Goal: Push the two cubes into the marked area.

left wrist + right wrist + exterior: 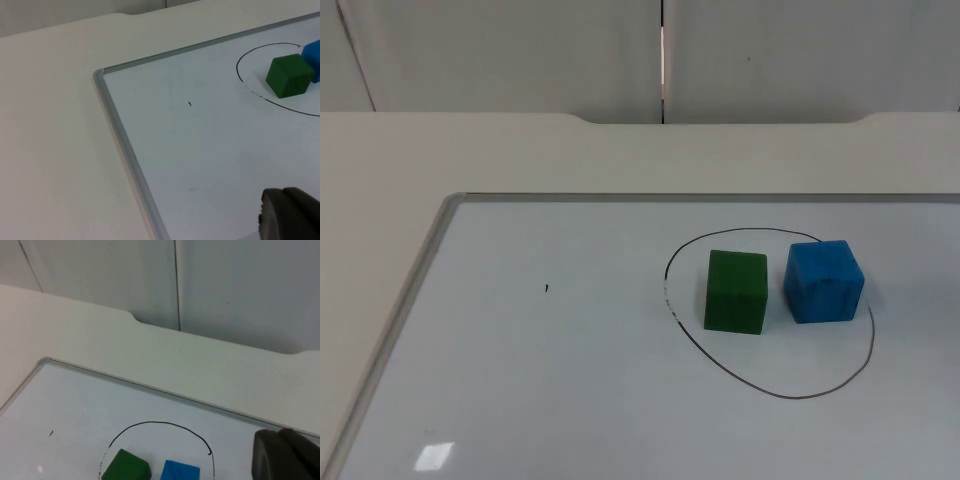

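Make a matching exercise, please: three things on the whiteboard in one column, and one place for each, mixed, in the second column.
Things:
1. green cube
2. blue cube
3. small black mark

Places:
A. outside the drawn outline, alone on the bare board
B. inside the outline, on the side nearer the left arm
C. inside the outline, on the side nearer the right arm, close to the line

Pairs: 1-B, 2-C, 3-A

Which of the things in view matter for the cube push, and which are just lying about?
Part of the job:
- green foam cube, inside the outline
- blue foam cube, beside it, at the outline's far right edge
- black hand-drawn oval outline
- left gripper and right gripper, both off to the sides

Just there:
- white metal-framed whiteboard
- small black mark
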Tool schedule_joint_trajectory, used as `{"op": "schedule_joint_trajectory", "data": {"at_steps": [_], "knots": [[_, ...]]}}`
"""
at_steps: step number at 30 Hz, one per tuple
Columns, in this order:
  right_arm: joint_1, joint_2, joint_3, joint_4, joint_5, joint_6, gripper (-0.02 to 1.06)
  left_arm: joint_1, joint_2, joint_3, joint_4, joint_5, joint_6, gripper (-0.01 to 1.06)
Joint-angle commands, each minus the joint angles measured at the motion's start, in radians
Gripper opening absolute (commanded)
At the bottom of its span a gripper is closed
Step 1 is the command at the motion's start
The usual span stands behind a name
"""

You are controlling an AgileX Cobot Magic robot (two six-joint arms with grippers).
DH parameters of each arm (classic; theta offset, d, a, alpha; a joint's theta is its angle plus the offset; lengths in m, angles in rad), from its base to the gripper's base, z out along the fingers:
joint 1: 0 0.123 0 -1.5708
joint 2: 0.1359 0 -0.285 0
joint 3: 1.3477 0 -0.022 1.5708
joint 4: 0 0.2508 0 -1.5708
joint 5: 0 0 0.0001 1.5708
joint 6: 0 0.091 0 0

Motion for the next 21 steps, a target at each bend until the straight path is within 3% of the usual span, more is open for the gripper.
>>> {"op": "schedule_joint_trajectory", "data": {"at_steps": [1,14,21], "knots": [[0.005,-0.051,0.030,-0.005,0.017,-0.016,0.00,0.002,-0.004,0.005,0.005,-0.009,-0.004,0.00],[0.005,-0.325,0.244,0.006,0.023,-0.016,0.00,0.002,-0.004,0.005,0.005,-0.009,0.000,0.00],[0.005,-0.460,0.287,0.006,0.136,-0.016,0.00,0.002,-0.004,0.005,0.005,-0.009,0.000,0.00]]}}
